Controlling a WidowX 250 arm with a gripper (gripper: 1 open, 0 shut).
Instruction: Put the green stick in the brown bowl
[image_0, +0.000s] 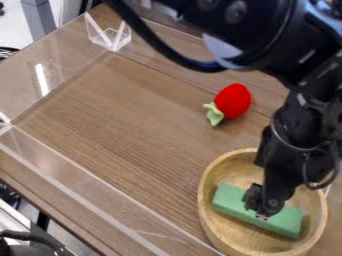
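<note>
The green stick (235, 203) lies flat inside the brown bowl (214, 181), which sits at the table's near right corner. My gripper (263, 207) hangs straight down over the middle of the stick, its black fingertips just above or touching it. The jaws stand open and hold nothing. My black arm hides the bowl's far right rim and part of the stick.
A red strawberry toy (233, 100) with green leaves lies on the wood table (120, 110) behind the bowl. Clear plastic walls (40, 80) edge the table on the left and back.
</note>
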